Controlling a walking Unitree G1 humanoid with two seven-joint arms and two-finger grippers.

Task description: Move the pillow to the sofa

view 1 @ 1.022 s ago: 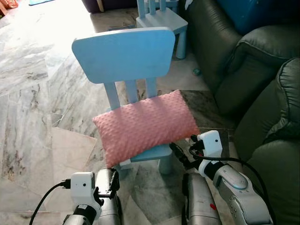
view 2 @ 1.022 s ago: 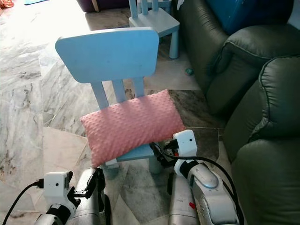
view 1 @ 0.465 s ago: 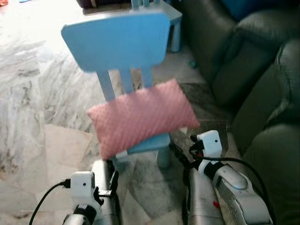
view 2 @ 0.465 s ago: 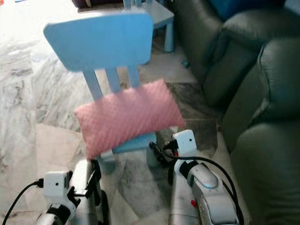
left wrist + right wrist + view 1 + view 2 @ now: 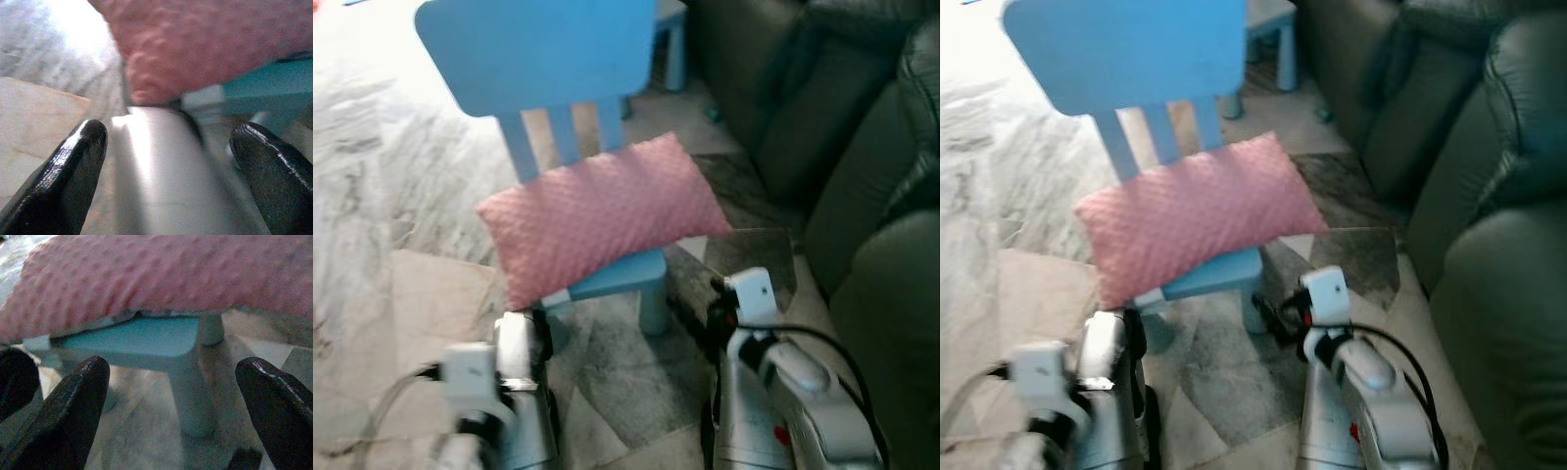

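Marble floor, pink pillow [image 5: 602, 218] across blue chair [image 5: 533, 54] seat, beside sofa [image 5: 862, 147]
Left gripper [image 5: 166, 166] and right gripper [image 5: 171, 396] spread wide, empty (likely light, soft; pinch an overhanging end)

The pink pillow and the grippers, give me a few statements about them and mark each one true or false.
1. The pink pillow lies on the seat of the blue chair. True.
2. The pillow is already on the dark sofa. False: it is still on the chair, with the sofa to the robot's right.
3. The left gripper has its jaws open, below the pillow's corner. True.
4. The right gripper is shut on the pillow. False: its jaws are open and hold nothing.
5. The pillow overhangs the seat. True.
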